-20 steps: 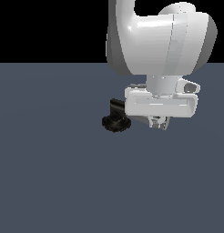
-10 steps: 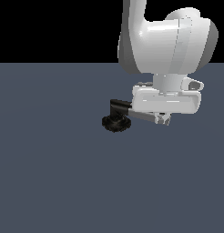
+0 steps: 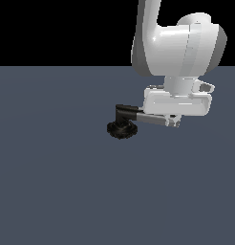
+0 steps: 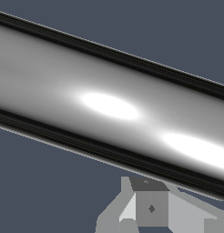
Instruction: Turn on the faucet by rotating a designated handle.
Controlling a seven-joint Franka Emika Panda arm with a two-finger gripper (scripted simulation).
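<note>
The white robot pincer, its opening impossible to judge, presses the shiny chrome cylindrical handle of the black-based faucet, and may slip off its end.

Flat even render, glare on handle

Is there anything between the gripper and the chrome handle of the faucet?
Nothing in either view. In the exterior view the gripper sits at the handle; the wrist view shows the handle close up and a gripper finger at the bottom.
</note>
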